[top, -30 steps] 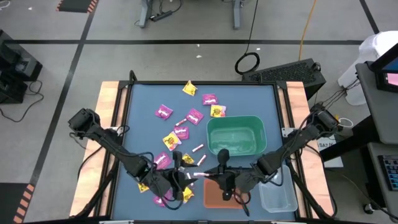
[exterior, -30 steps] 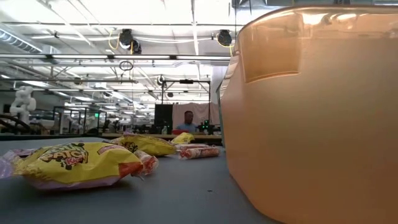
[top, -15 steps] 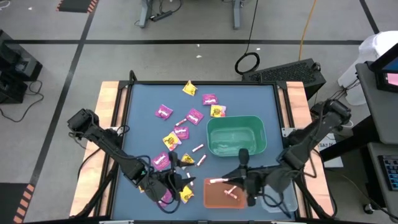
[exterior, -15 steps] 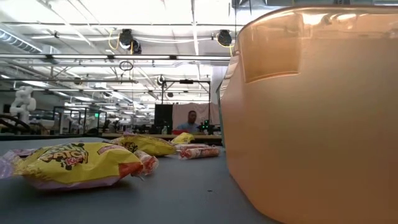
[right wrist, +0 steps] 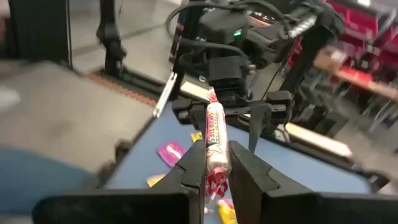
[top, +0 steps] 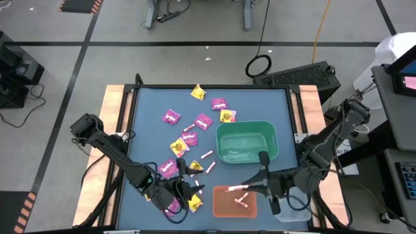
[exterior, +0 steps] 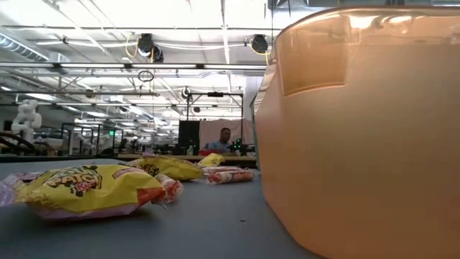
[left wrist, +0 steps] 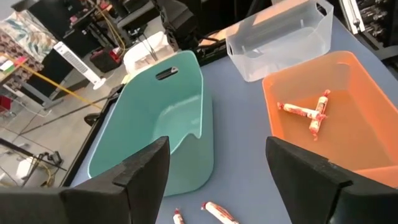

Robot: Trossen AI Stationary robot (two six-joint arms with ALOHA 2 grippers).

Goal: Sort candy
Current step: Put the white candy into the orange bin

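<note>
Candy lies scattered on the blue table: magenta packets point(top: 171, 117), yellow packets point(top: 198, 92) and pink-white sticks point(top: 207, 156). My right gripper point(top: 246, 188) is shut on one stick point(right wrist: 214, 127), above the far edge of the orange bin point(top: 224, 207). Two sticks point(left wrist: 308, 112) lie on that bin's floor. My left gripper point(left wrist: 217, 149) is open with nothing between its fingers; it hovers over the packets at the table's near left point(top: 184, 190). My right gripper pinches the stick's lower end point(right wrist: 213, 167) between its two fingers. The fingers come about level from the table's right side. The stick runs along them and juts out past the fingertips, lifted clear over the orange bin.
A green bin point(top: 247, 143) stands right of centre, and a clear bin point(top: 292, 208) sits at the near right beside the orange one. In the low view the orange bin point(exterior: 359, 144) fills the right half, with a yellow packet point(exterior: 86, 188) close by. A person sits far behind the table.
My right gripper has risen and gone toward the table's right edge with the stick, from left of the orange bin to above its far edge. It has also rolled somewhat. The stick stays pinched between its fingers.
</note>
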